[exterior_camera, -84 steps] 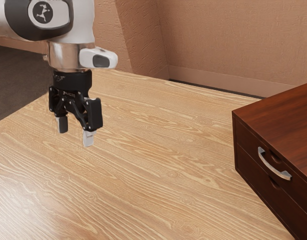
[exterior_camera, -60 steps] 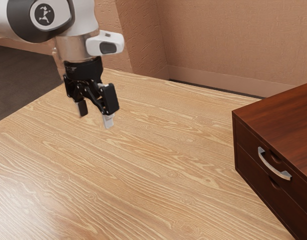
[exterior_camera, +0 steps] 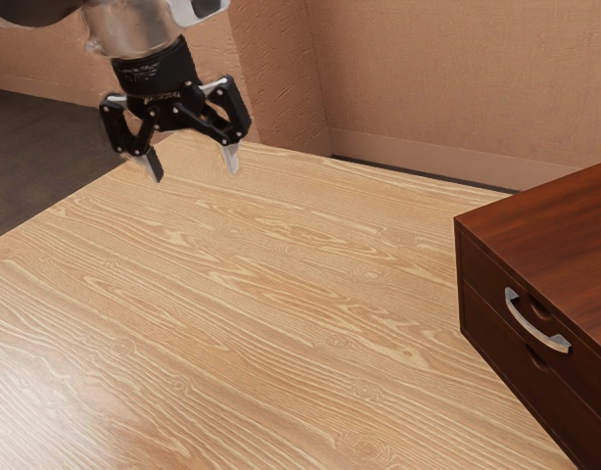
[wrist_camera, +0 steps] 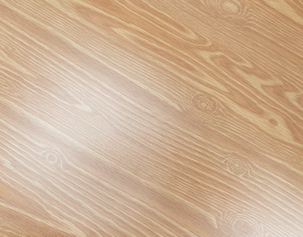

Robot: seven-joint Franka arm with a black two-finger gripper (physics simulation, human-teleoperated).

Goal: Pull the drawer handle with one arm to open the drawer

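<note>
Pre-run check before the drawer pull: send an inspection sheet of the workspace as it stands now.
Surface: light wood-grain table; the wrist view shows bare grain under the hand.
Job's things: dark reddish-brown wooden drawer cabinet at the exterior view's right edge. Its curved silver drawer handle is untouched, and the drawer front looks flush, not pulled out.
Clutter: nothing seen.
Grippers: black two-finger gripper is open and holds nothing. It hangs above the table at the exterior view's upper left, well apart from the handle.
Cables: nothing seen.
Surroundings: tan textured wall behind the table; dark floor beyond it at the exterior view's left.
</note>
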